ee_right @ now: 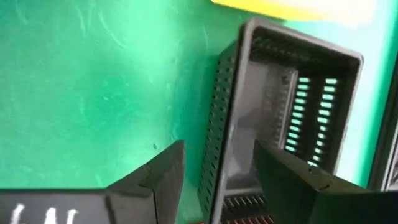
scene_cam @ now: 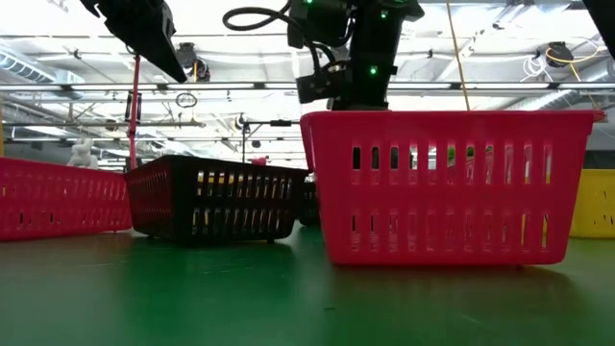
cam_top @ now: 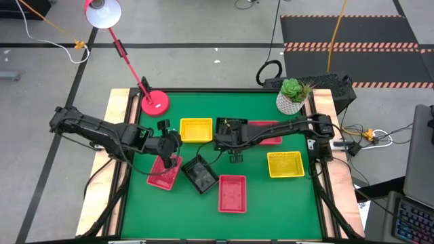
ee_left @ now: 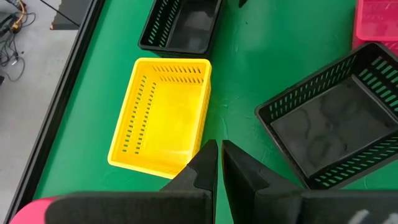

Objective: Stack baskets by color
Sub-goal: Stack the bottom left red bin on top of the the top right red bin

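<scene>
My right gripper (ee_right: 217,167) is open above a black basket (ee_right: 280,106) near the table's middle. Its fingers stand on either side of the basket's long side wall (ee_right: 221,134), with a gap showing. My left gripper (ee_left: 219,155) is shut on nothing and hovers above the table left of centre (cam_top: 169,146). It is near a yellow basket (ee_left: 165,115), a second black basket (ee_left: 336,124) and a red basket (cam_top: 165,173). A second yellow basket (cam_top: 285,164) and a second red basket (cam_top: 232,193) rest flat on the green table. A third red basket (cam_top: 268,132) lies under my right arm.
A red lamp base (cam_top: 154,103) stands at the table's far left and a white plant pot (cam_top: 291,102) at its far right. In the low view a red basket (scene_cam: 452,187) fills the foreground, beside a black one (scene_cam: 216,197). Bare green shows along the near edge (cam_top: 271,217).
</scene>
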